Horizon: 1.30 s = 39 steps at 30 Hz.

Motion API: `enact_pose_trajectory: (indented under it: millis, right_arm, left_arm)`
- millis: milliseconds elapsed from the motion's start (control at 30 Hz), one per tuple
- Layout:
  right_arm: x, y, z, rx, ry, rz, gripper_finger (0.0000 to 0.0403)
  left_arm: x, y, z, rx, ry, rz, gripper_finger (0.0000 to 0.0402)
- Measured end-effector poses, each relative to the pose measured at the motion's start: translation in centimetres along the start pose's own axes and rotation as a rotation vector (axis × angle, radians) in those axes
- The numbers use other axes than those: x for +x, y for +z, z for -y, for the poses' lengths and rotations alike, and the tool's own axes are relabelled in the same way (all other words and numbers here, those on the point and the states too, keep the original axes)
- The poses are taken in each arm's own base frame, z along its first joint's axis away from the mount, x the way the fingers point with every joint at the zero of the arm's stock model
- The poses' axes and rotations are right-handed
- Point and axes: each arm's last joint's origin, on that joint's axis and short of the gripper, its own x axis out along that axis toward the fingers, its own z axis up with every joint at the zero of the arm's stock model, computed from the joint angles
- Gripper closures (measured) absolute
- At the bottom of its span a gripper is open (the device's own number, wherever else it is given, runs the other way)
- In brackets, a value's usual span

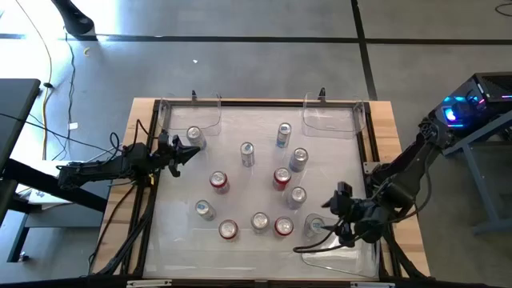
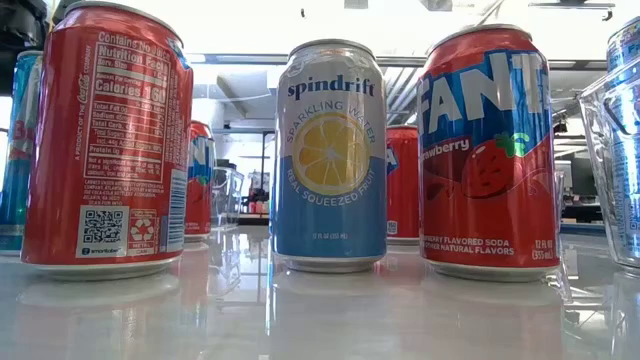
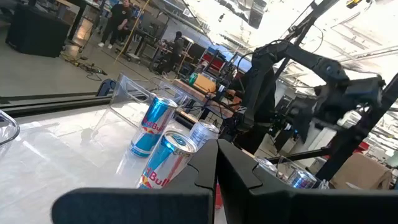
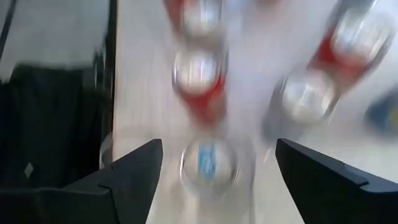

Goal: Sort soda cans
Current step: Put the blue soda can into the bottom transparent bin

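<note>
Cans (image 1: pixel 248 154) stand scattered on the worktop (image 1: pixel 240 120), the right gripper (image 1: pixel 326 226) spread wide above one near corner can (image 1: pixel 314 225), the left gripper (image 1: pixel 190 151) closed empty.

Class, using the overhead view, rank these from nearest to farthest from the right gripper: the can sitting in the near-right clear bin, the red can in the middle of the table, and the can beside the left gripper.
Measured from the right gripper, which is open:
1. Can in the near-right bin, just beside the gripper.
2. Red can at mid-table, farther in.
3. Can by the left gripper, across the table on the left.
</note>
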Motion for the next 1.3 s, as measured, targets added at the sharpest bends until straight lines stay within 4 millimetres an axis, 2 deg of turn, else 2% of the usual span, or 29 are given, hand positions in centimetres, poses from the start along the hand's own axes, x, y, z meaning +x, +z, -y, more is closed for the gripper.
enact_pose_trajectory:
  millis: [167,300,400,533,700,833,967,1133,1300]
  right_arm:
    - [-0.5,2.8,0.0,-0.179,-0.097,0.191,0.0093]
    - [0.8,5.3,2.5,-0.235,-0.198,0.2,0.0093]
    - [2.1,7.4,6.0,-0.254,-0.293,0.156,0.0093]
    - [3.6,10.2,12.1,-0.22,-0.319,0.126,0.0093]
    - [4.1,12.2,20.0,-0.154,-0.343,0.189,0.0093]
    - [4.4,12.8,25.0,-0.135,-0.338,0.221,0.0093]
    - [6.2,12.7,28.3,-0.125,-0.299,0.181,0.0086]
    - [8.6,11.9,30.8,-0.077,-0.223,0.109,0.0079]
    - [10.1,11.4,31.7,-0.057,-0.214,0.062,0.0079]
  left_arm:
    - [0.0,0.0,0.0,0.0,-0.001,0.0,0.0401]
    - [0.0,0.0,0.0,0.003,0.0,0.0,0.0401]
    - [0.0,0.0,0.0,0.009,0.0,0.0,0.0401]
    - [0.0,0.0,0.0,0.009,0.0,0.0,0.0401]
    - [0.0,0.0,0.0,0.012,0.0,0.0,0.0401]
    - [0.0,0.0,0.0,0.012,0.0,-0.001,0.0401]
    - [0.0,0.0,0.0,0.013,0.001,-0.002,0.0401]
    - [0.0,-0.1,0.0,0.013,0.004,-0.007,0.0401]
    - [0.0,-0.1,0.0,0.013,0.006,-0.006,0.0401]
